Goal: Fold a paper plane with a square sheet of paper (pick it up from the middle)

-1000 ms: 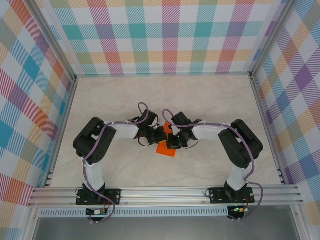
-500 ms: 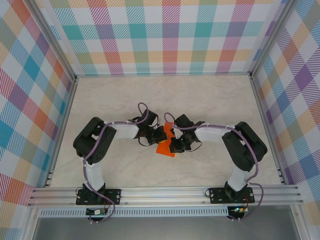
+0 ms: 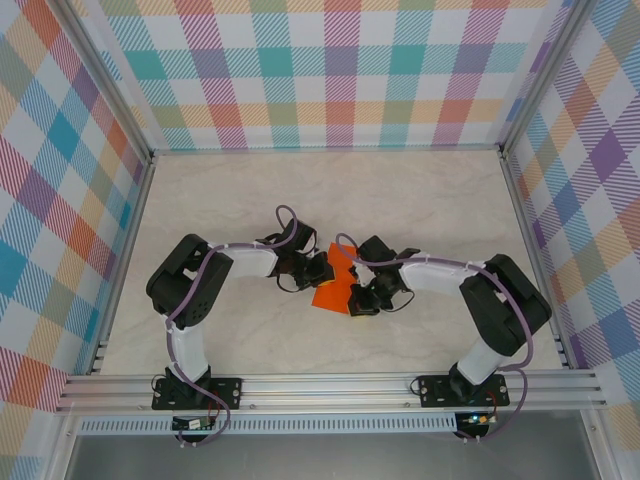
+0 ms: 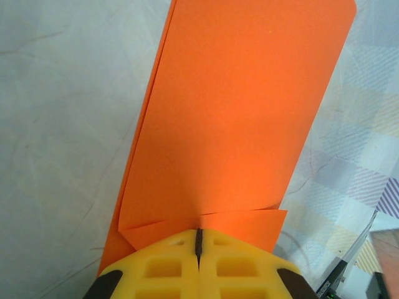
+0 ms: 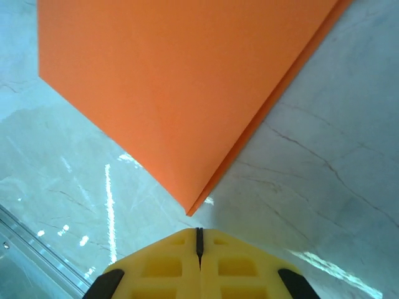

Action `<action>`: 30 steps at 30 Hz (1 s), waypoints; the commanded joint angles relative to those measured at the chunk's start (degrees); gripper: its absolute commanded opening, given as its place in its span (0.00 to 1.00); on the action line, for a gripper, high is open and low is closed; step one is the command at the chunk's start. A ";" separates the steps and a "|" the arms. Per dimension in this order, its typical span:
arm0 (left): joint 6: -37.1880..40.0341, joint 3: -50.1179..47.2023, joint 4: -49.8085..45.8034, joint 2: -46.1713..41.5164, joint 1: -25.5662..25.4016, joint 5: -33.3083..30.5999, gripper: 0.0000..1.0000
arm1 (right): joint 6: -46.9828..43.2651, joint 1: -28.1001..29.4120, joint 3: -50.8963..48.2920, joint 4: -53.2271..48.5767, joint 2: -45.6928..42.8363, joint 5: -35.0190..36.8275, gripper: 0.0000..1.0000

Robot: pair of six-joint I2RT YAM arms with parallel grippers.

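Backing my closed, empty right pincer (image 5: 199, 234) off the folded orange paper sheet (image 5: 174, 81), I judged that crease pressed; my left pincer (image 4: 199, 237) kept the sheet clamped.

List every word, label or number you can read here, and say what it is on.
No text is readable.
The orange paper is plain.
The yellow fingers carry no marks.
Any print on the small board under the left base is too small to read.

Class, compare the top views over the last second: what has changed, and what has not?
The right gripper drew back to the right and toward the near edge, off the paper, uncovering more of it. The left gripper stayed shut on the paper, which kept its place.
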 commanded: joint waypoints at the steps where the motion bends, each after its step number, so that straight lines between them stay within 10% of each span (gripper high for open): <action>1: -0.42 -3.06 -10.30 6.15 -0.66 -8.41 0.00 | 0.29 -0.07 2.82 0.08 -2.87 1.27 0.00; 15: -0.81 -3.34 -9.60 5.61 -0.75 -7.71 0.00 | 4.48 0.02 10.23 5.86 10.51 0.60 0.00; 30: -2.06 -3.70 -8.18 5.51 -0.75 -8.52 0.00 | 0.28 -0.05 -5.52 0.94 -0.06 0.06 0.00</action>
